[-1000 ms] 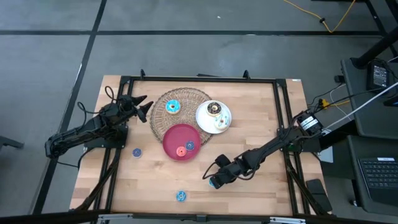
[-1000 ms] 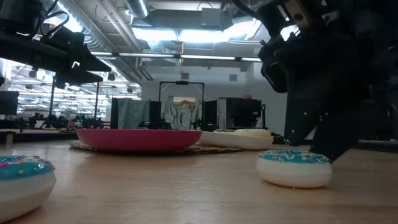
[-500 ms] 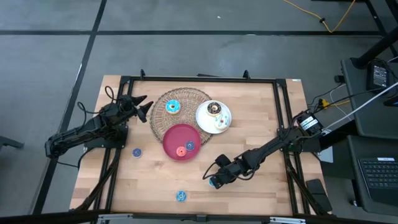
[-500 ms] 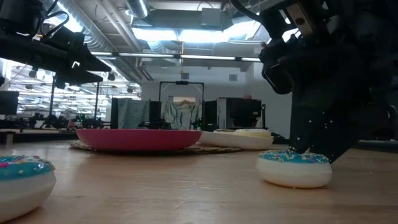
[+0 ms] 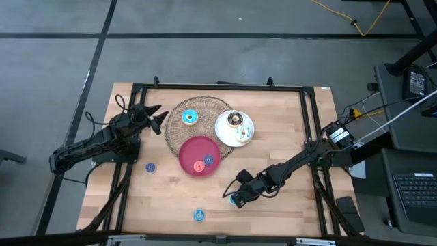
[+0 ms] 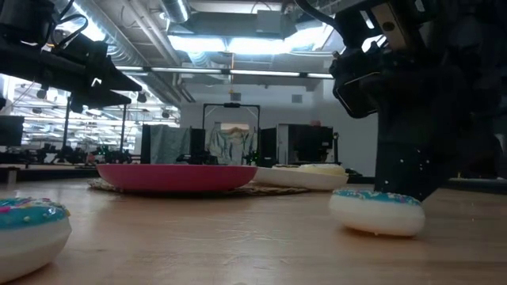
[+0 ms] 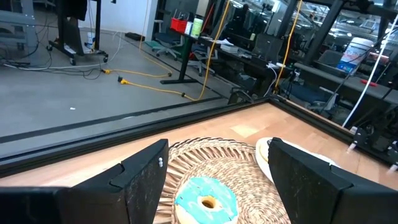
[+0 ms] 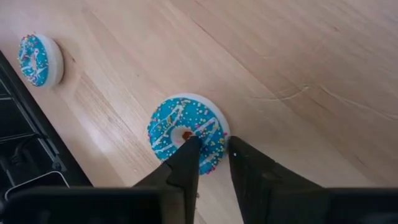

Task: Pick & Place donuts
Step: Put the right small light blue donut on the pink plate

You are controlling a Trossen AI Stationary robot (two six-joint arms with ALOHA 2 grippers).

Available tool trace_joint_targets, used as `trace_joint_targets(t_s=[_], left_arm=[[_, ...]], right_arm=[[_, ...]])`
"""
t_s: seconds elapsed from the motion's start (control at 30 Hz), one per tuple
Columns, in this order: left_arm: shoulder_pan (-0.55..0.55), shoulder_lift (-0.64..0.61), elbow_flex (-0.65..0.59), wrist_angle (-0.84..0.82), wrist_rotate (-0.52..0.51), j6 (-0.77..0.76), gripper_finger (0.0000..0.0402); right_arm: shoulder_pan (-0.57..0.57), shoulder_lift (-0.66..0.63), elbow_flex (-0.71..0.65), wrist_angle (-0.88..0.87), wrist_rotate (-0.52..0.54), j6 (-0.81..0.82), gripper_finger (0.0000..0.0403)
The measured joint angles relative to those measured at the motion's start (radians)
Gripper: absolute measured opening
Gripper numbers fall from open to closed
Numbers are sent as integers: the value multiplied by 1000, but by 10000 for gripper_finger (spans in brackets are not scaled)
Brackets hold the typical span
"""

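A cyan sprinkled donut lies flat on the wooden table's near right part, and my right gripper is shut on it. A second cyan donut lies by the near edge. Another cyan donut rests on the wicker mat. The white plate holds a brown donut and a white one. Two tiny donuts lie on the red plate, and one tiny blue donut on the table. My left gripper waits open at the far left, level, facing the mat. My right gripper has one finger in the donut's centre hole and the other outside its rim, with the ring's near part pinched between them. The fingers slant down from the table's right side. The donut's underside rests on the table.
Black rails run along the table's left and right sides. Bare wood lies between the held donut and the red plate. The donut by the near edge also shows in the low view.
My right gripper has stayed in place and drawn its fingers together on the cyan donut's rim. The donut has shifted slightly on the table.
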Motion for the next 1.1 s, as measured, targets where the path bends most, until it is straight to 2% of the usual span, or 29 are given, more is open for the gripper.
trace_joint_targets(t_s=[0.33, 0.5, 0.73, 1.1], left_arm=[[0, 0, 0, 0, 0, 0, 267], [0, 0, 0, 0, 0, 0, 267], [0, 0, 0, 0, 0, 0, 267], [0, 0, 0, 0, 0, 0, 267]], right_arm=[[0, 0, 0, 0, 5, -7, 9], [-2, 0, 11, -26, 7, -10, 11], [-40, 0, 75, -124, -34, -146, 5], [-165, 0, 245, -320, -120, -496, 5]])
